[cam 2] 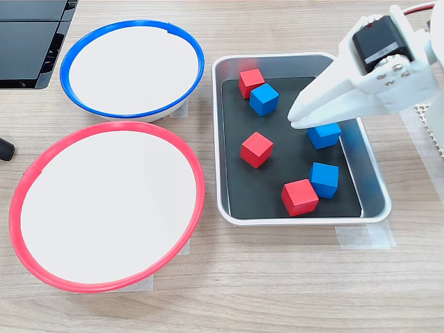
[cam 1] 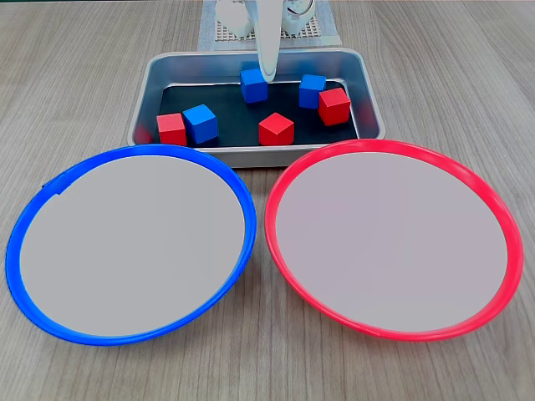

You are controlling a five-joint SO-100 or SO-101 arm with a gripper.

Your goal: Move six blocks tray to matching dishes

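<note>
In the tray (cam 2: 374,201), all six blocks sit on the black floor; both dishes, blue-rimmed (cam 2: 132,68) and red-rimmed (cam 2: 104,208), hold none. The white hand (cam 2: 297,116) hovers just above a blue block (cam 2: 324,134) at the tray's right side in that fixed view; its jaws are shut. First pick seems underway: next, open, descend and close around that block.

Tray (cam 2: 371,182) walls ring blocks; open above; both dishes bare.
</note>
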